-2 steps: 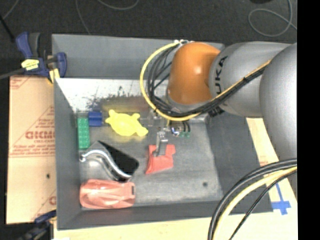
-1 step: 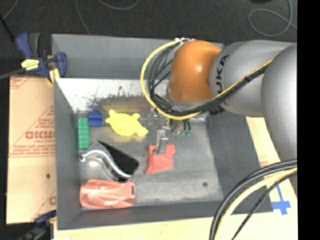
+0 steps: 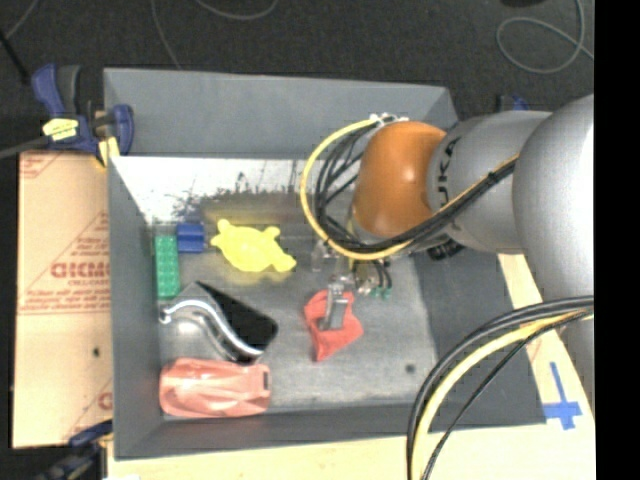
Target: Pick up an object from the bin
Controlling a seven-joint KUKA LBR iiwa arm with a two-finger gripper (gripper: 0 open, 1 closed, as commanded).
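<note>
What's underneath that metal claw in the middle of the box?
A red, crumpled-looking thing lies on the bin floor, right under the gripper. The gripper covers the thing's upper middle, so that part cannot be seen.

Gripper (image 3: 338, 309) sits low at frame centre, over a red crumpled item (image 3: 329, 344) on the bin (image 3: 392, 360) floor. To the left lie a black-and-silver tool (image 3: 228, 320), a yellow moulded piece (image 3: 255, 247), a green block (image 3: 166, 267), a blue block (image 3: 190, 236), and lower left a pink bag (image 3: 214, 388).
</note>
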